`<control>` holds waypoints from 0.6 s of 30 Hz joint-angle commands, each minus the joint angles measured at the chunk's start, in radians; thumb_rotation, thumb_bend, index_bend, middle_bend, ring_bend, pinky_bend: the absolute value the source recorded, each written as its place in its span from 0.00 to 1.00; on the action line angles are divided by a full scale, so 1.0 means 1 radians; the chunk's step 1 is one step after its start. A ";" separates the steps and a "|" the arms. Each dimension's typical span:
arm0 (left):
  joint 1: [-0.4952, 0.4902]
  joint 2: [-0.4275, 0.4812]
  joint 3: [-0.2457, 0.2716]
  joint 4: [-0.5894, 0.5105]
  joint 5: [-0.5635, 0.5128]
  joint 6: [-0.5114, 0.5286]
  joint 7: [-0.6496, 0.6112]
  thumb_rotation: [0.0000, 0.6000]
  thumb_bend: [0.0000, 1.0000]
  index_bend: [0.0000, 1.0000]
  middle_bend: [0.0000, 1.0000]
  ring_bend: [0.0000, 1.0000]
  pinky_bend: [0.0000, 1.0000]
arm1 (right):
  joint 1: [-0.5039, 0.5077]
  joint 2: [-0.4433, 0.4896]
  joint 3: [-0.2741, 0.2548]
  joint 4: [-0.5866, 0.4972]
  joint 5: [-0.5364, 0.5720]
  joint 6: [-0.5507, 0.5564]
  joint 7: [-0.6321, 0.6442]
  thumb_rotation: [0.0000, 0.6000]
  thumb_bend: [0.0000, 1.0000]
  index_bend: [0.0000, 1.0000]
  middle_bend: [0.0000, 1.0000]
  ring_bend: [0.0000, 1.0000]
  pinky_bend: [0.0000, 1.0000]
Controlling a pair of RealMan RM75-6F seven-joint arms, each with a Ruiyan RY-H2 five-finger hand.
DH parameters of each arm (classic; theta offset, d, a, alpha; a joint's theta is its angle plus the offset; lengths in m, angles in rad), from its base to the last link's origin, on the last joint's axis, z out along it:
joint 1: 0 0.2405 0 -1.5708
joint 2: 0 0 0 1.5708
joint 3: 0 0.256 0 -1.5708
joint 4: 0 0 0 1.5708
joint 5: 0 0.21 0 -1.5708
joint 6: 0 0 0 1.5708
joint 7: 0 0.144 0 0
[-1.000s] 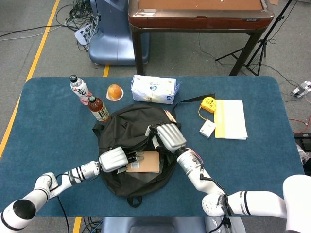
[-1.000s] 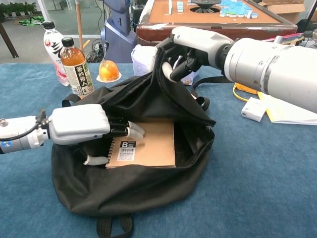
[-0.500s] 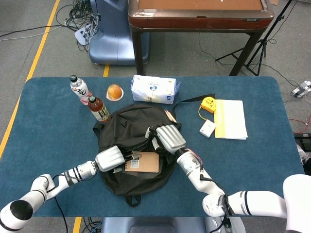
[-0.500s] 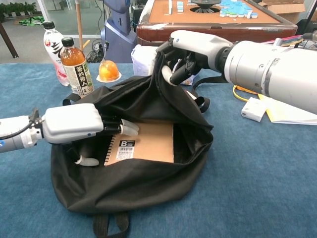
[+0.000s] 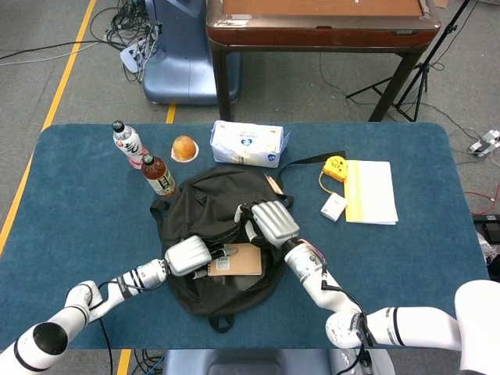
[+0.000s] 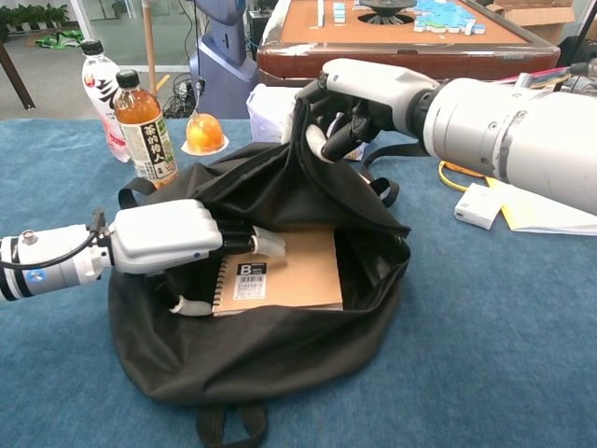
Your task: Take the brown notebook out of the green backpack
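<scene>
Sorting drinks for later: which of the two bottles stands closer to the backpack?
The amber tea bottle with the black cap, right at the backpack edge; the clear bottle with the pink label stands behind it, further left.

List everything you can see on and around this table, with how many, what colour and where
backpack: 1, dark, table centre, mouth open
notebook: 1, brown, lying in the backpack's mouth
bottles: 2, table's far left; one with amber drink, one clear with pink label
orange cup: 1, beside the bottles
tissue pack: 1, white and blue, behind the backpack
tape measure: 1, yellow, right of the backpack
small box: 1, white, by the yellow pad
pad: 1, yellow and white, table's right
wooden table: 1, brown, behind
left hand: white, open, fingers on the notebook's cover
right hand: white, holds the backpack's upper flap up
</scene>
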 commanded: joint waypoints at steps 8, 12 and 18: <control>0.008 -0.039 -0.027 -0.001 -0.057 -0.027 -0.091 1.00 0.21 0.14 0.10 0.12 0.21 | -0.002 0.003 0.002 0.007 -0.003 0.001 0.009 1.00 0.73 0.43 0.42 0.32 0.31; 0.006 -0.049 -0.036 0.001 -0.068 -0.021 -0.110 1.00 0.21 0.17 0.10 0.12 0.21 | -0.001 0.001 0.000 0.013 -0.005 0.001 0.009 1.00 0.73 0.43 0.42 0.32 0.31; 0.006 -0.065 -0.039 0.016 -0.076 -0.018 -0.104 1.00 0.26 0.20 0.10 0.12 0.21 | -0.001 -0.002 0.000 0.020 -0.004 0.001 0.011 1.00 0.73 0.43 0.42 0.32 0.31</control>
